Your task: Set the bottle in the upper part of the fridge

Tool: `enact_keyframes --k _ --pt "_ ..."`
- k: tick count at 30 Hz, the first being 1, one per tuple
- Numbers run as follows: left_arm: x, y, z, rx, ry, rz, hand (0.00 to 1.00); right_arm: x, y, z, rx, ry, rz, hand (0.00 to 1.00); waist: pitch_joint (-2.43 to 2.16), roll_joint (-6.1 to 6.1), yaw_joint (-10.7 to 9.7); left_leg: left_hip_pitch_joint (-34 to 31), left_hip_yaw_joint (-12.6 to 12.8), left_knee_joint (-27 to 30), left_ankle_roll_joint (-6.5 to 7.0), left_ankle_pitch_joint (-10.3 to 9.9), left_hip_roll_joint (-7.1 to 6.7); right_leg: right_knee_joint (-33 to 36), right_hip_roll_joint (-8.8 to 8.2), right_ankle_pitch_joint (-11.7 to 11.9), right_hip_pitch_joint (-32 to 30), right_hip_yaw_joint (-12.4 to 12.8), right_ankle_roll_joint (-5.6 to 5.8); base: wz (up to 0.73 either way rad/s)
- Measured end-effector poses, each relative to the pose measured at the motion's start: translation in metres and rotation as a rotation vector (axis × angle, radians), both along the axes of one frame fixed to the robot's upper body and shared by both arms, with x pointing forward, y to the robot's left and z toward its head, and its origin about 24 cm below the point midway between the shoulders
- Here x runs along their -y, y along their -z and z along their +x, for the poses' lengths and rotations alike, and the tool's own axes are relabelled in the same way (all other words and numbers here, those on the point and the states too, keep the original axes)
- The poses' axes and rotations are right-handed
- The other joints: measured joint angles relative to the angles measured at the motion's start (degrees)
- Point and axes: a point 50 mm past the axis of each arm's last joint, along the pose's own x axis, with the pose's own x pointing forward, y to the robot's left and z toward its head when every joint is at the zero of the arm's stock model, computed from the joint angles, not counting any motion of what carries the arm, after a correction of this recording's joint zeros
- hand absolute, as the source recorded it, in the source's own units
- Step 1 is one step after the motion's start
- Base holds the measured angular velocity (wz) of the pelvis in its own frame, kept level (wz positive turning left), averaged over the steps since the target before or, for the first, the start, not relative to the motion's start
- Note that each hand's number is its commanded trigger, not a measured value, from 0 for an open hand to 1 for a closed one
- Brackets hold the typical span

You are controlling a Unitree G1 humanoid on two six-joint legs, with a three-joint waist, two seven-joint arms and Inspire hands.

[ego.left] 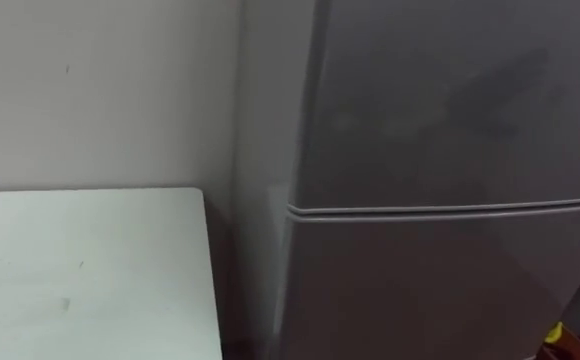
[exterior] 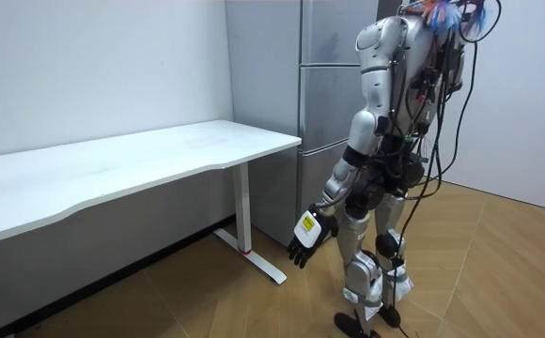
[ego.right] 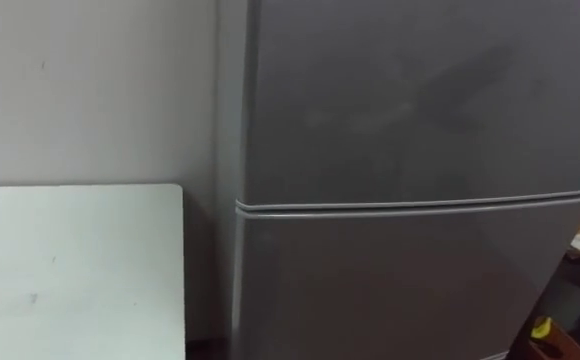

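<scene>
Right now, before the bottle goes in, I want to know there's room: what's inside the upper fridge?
Its inside is covered: the upper door is shut, as is the lower door beneath it. Only their plain grey fronts show; shelves and contents are hidden.

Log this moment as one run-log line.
robot: standing facing fridge | fridge doors: shut | left hand: hanging open, empty | white table: on robot's left

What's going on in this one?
The robot stands facing the grey fridge, beside the white table. The upper door and the lower door are both shut. Its left robot hand hangs open at its side, holding nothing. The upper door has not yet been opened.
</scene>
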Motion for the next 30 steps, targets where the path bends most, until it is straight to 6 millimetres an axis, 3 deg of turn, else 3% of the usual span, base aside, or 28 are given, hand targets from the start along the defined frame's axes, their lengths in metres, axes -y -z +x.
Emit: enact_keyframes --k 5,11,15,19,23,24,30 --pt "-0.001 0.0 -0.001 0.014 -0.057 0.003 0.0 0.008 0.021 -0.016 -0.019 0.014 0.138 0.0 0.39 0.54 0.07 -0.04 0.16 0.24 0.11 -0.12 0.0 0.06 -0.1 0.09 -0.05 0.24 0.08 -0.02" --pt "-0.003 -0.001 -0.001 0.028 -0.103 0.003 0.0 0.016 0.076 -0.044 -0.093 0.109 0.393 0.0 0.27 1.03 0.48 -0.39 0.15 0.23 0.11 -0.13 -0.05 -0.19 -0.36 0.03 -0.78 0.2 0.15 0.0" --pt "-0.004 -0.002 -0.001 0.036 -0.102 0.006 0.0 0.013 0.125 -0.068 -0.158 0.2 0.61 0.0 -0.11 2.09 0.52 -0.29 0.18 0.03 0.12 -0.14 -0.05 -0.13 -0.3 0.02 -0.64 0.28 0.13 0.0" --pt "-0.004 -0.002 -0.002 0.043 -0.127 0.008 0.0 0.002 0.169 -0.093 -0.192 0.297 0.838 0.0 -0.01 2.94 0.49 0.13 0.16 -0.14 0.1 -0.13 -0.05 -0.25 -0.28 -0.11 0.11 0.2 0.15 0.0" --pt "-0.003 -0.002 -0.003 0.045 -0.137 0.004 0.0 -0.006 0.191 -0.107 -0.193 0.364 0.96 0.0 0.05 3.04 0.3 0.11 0.18 -0.06 0.09 -0.13 -0.08 -0.11 -0.27 -0.27 0.01 0.48 0.2 0.0" --pt "-0.003 -0.002 -0.002 0.046 -0.136 0.003 0.0 -0.007 0.195 -0.11 -0.204 0.376 0.977 0.0 0.31 3.41 0.32 0.09 0.18 0.0 0.1 -0.14 -0.11 -0.19 -0.3 -0.36 -0.05 0.6 0.25 0.0" --pt "0.004 0.001 0.003 0.06 -0.14 -0.015 0.0 -0.028 0.227 -0.129 -0.353 0.417 1.054 0.0 0.31 4.07 0.63 -0.12 0.12 0.25 0.21 -0.27 -0.2 -0.11 -0.44 -0.51 -0.6 0.59 0.33 0.01"
